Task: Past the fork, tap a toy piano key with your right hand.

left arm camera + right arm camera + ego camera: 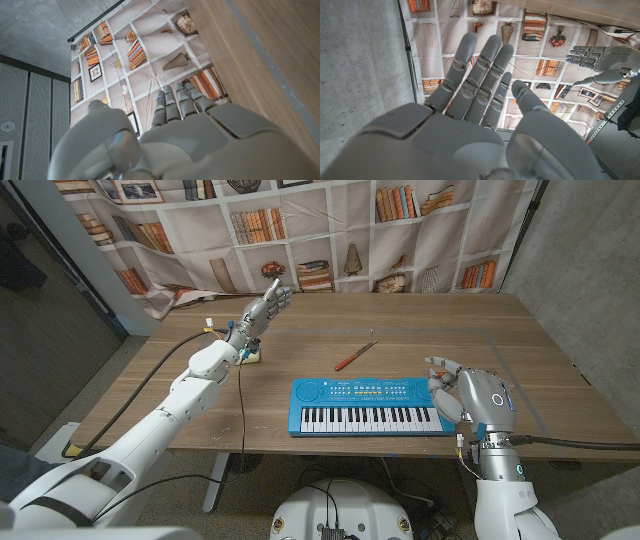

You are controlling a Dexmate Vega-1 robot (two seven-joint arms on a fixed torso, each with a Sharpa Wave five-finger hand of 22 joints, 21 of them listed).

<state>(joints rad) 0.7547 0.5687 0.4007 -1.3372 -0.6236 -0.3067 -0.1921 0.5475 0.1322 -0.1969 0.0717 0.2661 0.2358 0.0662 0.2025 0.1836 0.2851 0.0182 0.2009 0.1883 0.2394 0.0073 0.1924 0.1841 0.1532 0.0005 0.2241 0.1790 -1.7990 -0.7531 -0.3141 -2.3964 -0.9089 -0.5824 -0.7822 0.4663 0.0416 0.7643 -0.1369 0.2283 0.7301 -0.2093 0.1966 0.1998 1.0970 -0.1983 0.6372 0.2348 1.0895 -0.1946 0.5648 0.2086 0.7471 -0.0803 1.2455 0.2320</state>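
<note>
One blue toy piano [367, 407] and one red-handled fork [355, 355] beyond it on the table [520, 340], my right hand [470, 395] empty, fingers spread, just beside the piano's right end, my left hand [262, 308] raised, fingers straight, empty, seen in right wrist view too.

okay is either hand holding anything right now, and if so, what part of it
Nothing is held. The right hand is partly open beside the toy piano, fingers apart. The left hand is raised with fingers extended, empty. The fork lies untouched on the table.
</note>
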